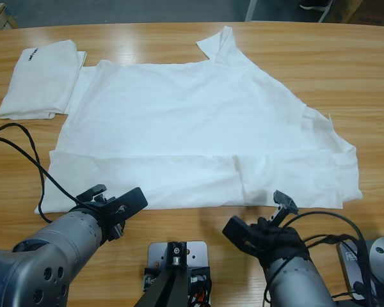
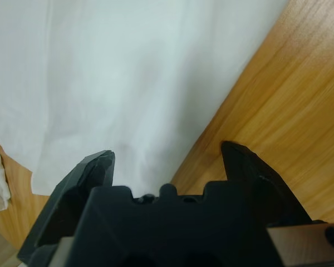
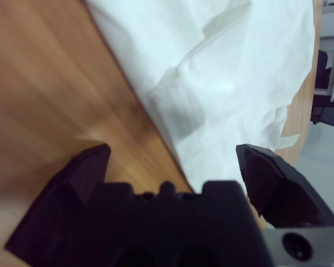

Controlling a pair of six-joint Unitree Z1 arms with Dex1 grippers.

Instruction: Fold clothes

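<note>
A large white T-shirt lies spread over most of the table, its near strip doubled back on itself and one sleeve pointing to the far edge. A second white T-shirt lies folded at the far left, with a small black mark showing. My left gripper is open just short of the big shirt's near left edge; in its wrist view the left gripper straddles the cloth edge. My right gripper is open near the shirt's near right edge, and the wrist view shows the right gripper holding nothing.
A black cable loops across the wooden table at the left, running over the shirt's corner. More cables trail behind the right arm. Bare wood shows along the near edge and at the far right.
</note>
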